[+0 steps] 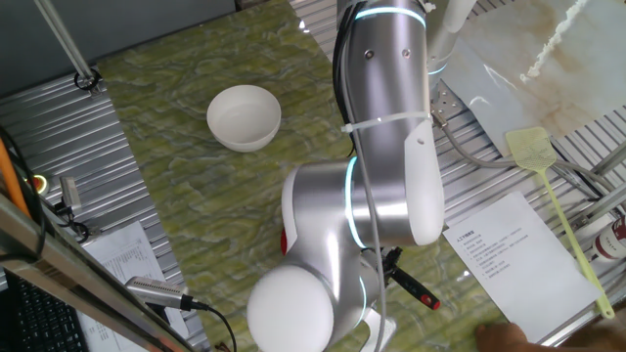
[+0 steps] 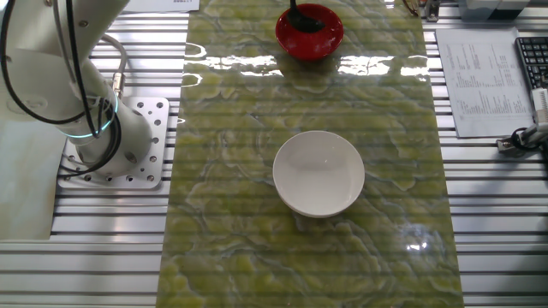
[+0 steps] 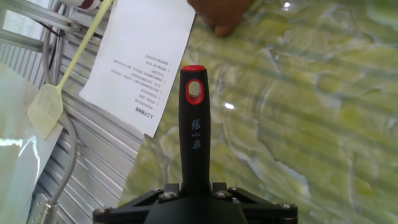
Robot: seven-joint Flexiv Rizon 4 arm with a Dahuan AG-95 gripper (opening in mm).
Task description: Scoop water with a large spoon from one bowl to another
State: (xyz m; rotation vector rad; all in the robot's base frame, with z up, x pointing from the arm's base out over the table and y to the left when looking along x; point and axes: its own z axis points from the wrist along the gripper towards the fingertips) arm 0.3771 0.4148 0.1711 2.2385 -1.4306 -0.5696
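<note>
The white bowl (image 1: 244,115) (image 2: 318,174) stands in the middle of the green marbled mat. The red bowl (image 2: 309,32) stands at the mat's far end in the other fixed view; in one fixed view only a red sliver of it (image 1: 286,241) shows behind the arm. The black ladle's scoop (image 2: 304,19) rests inside the red bowl. My gripper (image 3: 194,190) is shut on the ladle's handle (image 3: 194,137), whose red tip (image 3: 194,70) points away from the hand. In one fixed view the handle (image 1: 415,288) sticks out below the gripper (image 1: 391,266).
A printed sheet (image 1: 509,256) (image 3: 144,56) and a yellow fly swatter (image 1: 548,186) (image 3: 50,106) lie on the ribbed metal table beside the mat. A person's hand (image 3: 217,14) (image 1: 509,337) is at the mat's edge. The arm's base (image 2: 111,141) stands left of the mat.
</note>
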